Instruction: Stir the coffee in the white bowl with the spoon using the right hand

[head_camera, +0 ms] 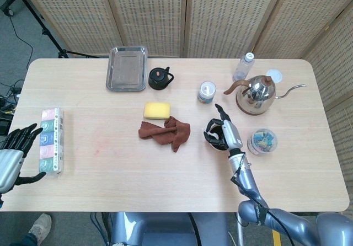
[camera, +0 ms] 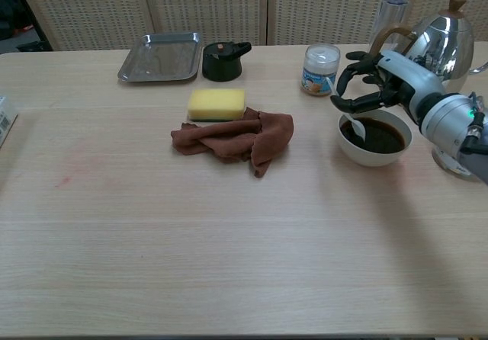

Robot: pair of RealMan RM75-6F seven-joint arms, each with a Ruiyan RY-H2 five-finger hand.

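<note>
A white bowl point(camera: 373, 155) of dark coffee point(camera: 381, 137) stands right of the table's middle; in the head view the bowl point(head_camera: 216, 146) is mostly covered by the hand. My right hand point(camera: 377, 87) point(head_camera: 223, 131) hovers over the bowl's left rim and holds a white spoon point(camera: 356, 128), whose tip dips into the coffee. My left hand point(head_camera: 15, 146) stays off the table's left edge, fingers spread, holding nothing.
A brown cloth point(camera: 238, 137) and a yellow sponge point(camera: 217, 104) lie left of the bowl. Behind it stand a small jar point(camera: 320, 69), a steel kettle point(camera: 435, 46) and a water bottle point(camera: 390, 8). A clear tub point(head_camera: 262, 141) sits to the right.
</note>
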